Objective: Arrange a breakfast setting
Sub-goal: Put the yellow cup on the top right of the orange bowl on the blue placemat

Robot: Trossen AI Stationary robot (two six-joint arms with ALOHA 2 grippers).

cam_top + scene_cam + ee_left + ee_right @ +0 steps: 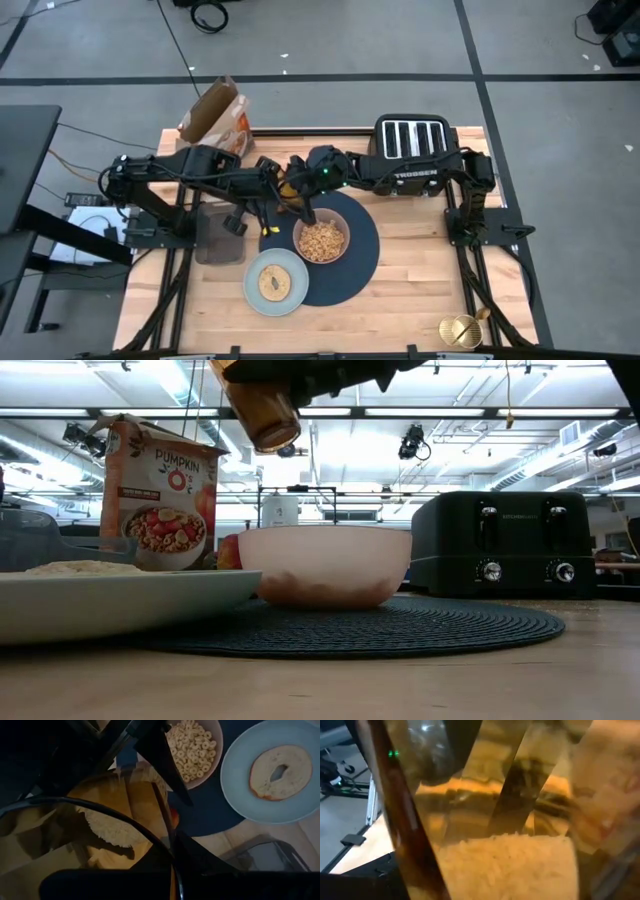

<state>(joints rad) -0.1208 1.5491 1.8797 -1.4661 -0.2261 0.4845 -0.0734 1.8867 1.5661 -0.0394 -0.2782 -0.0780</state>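
Looking straight through an amber cup filling almost the whole right wrist view. Seeing a dark glass edge running down from the top toward the bottom on one side, and a dark slanted band crossing the middle behind the glass. Showing a pale, grainy patch low down through the amber wall; impossible to tell what it is. Glimpsing, past the cup's edge, a strip of light wooden table, a grey floor, a metal frame rail and a small green light on dark equipment.
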